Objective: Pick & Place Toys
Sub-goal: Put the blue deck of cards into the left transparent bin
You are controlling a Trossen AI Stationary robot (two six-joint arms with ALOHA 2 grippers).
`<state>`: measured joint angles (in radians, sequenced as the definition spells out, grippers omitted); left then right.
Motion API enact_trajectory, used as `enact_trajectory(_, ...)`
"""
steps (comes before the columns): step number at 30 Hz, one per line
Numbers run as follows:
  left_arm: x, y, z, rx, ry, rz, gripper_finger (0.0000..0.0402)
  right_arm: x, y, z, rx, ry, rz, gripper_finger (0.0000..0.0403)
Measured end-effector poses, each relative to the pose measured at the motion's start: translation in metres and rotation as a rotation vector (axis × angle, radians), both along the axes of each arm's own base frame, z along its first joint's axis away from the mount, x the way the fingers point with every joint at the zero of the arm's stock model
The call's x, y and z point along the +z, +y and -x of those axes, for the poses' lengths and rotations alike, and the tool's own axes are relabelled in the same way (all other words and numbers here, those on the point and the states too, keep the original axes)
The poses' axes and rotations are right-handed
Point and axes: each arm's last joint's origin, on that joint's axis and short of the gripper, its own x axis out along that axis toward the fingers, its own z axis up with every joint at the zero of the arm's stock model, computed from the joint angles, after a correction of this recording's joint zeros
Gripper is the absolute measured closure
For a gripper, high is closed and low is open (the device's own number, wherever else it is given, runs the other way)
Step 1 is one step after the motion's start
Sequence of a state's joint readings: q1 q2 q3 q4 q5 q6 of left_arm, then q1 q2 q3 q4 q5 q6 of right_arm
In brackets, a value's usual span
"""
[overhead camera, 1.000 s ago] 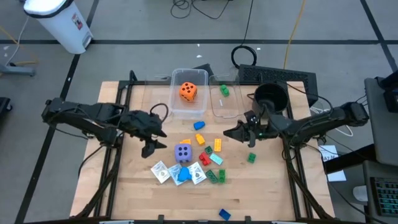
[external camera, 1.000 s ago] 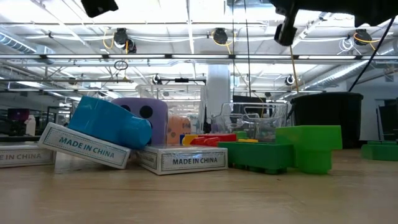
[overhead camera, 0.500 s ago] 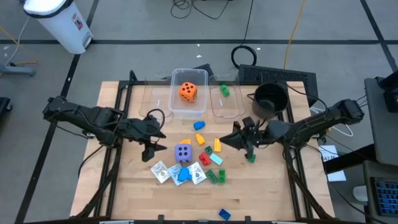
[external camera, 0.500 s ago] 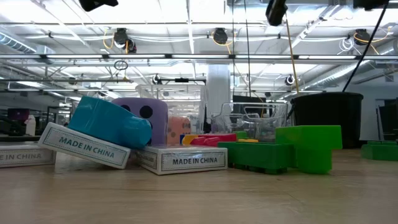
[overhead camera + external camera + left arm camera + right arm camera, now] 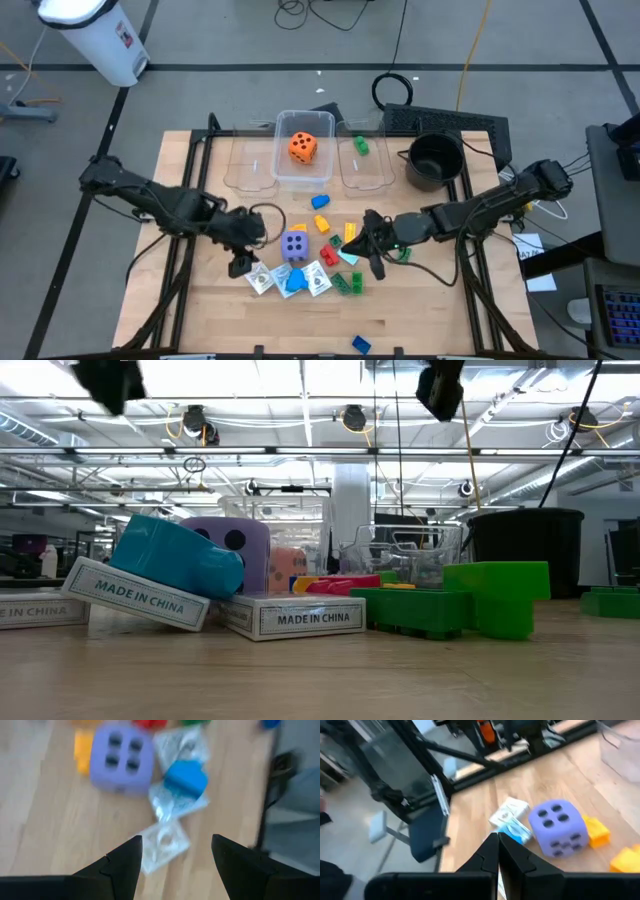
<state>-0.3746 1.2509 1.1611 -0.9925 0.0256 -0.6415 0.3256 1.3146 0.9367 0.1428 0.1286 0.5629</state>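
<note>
Pale wood grain fills the table (image 5: 200, 320), a bare square slab with dark frame rails along its edges, and most of the action sits at centre frame. Up top centre, clear plastic bins (image 5: 300, 170) with rounded corners hold an orange foam die (image 5: 302, 147), and a green brick (image 5: 361, 146) lies in the right-hand one; their walls are glassy enough that the edges are hard to trace. A round black pot (image 5: 436, 158) stands at upper right, its inside too dark to read.

Centre frame, the purple foam die (image 5: 293, 245), soft-cornered with dark pips, sits among scattered plastic bricks (image 5: 345, 255) in yellow, red, green and teal; where they overlap I can't separate them cleanly. Below it, white boxed card packs (image 5: 262, 277) lie fanned under a blue brick (image 5: 292, 283); the low view shows printed lettering on their sides. A lone blue brick (image 5: 361, 345) waits at bottom centre.

Left gripper (image 5: 240, 262) hangs just left of the packs, fingers parted, nothing between them; its wrist view is blurred. Right gripper (image 5: 372, 262) is at the right edge of the brick cluster, fingers pressed together, empty.
</note>
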Motion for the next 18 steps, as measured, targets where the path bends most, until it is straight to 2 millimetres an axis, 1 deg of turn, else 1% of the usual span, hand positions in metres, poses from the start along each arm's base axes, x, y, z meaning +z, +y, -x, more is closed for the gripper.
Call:
enact_trajectory(4, -0.007, -0.016, -0.001, 0.017, 0.038, 0.015, 0.016, -0.008, -0.002, 0.003, -0.013, 0.087, 0.003, 0.0399)
enact_trajectory(6, -0.01, -0.025, 0.0, 0.032, 0.052, 0.018, 0.016, -0.009, -0.002, 0.003, -0.017, 0.105, 0.0, 0.0399)
enact_trajectory(9, -0.014, -0.032, -0.001, 0.081, 0.074, 0.029, 0.016, -0.013, -0.003, 0.005, -0.018, 0.122, -0.001, 0.0399)
enact_trajectory(12, -0.02, -0.039, -0.002, 0.18, 0.084, 0.02, 0.016, -0.023, -0.005, 0.007, -0.027, 0.154, -0.005, 0.0397)
enact_trajectory(14, -0.021, -0.041, -0.005, 0.266, 0.072, 0.023, 0.016, -0.03, -0.007, 0.009, -0.037, 0.184, -0.051, 0.0392)
enact_trajectory(16, -0.026, -0.045, -0.007, 0.35, 0.079, 0.025, 0.016, -0.037, -0.007, 0.011, -0.014, 0.222, -0.115, 0.0378)
enact_trajectory(18, -0.031, -0.049, -0.009, 0.44, 0.096, 0.044, 0.016, -0.045, -0.006, 0.014, 0.027, 0.255, -0.16, 0.0356)
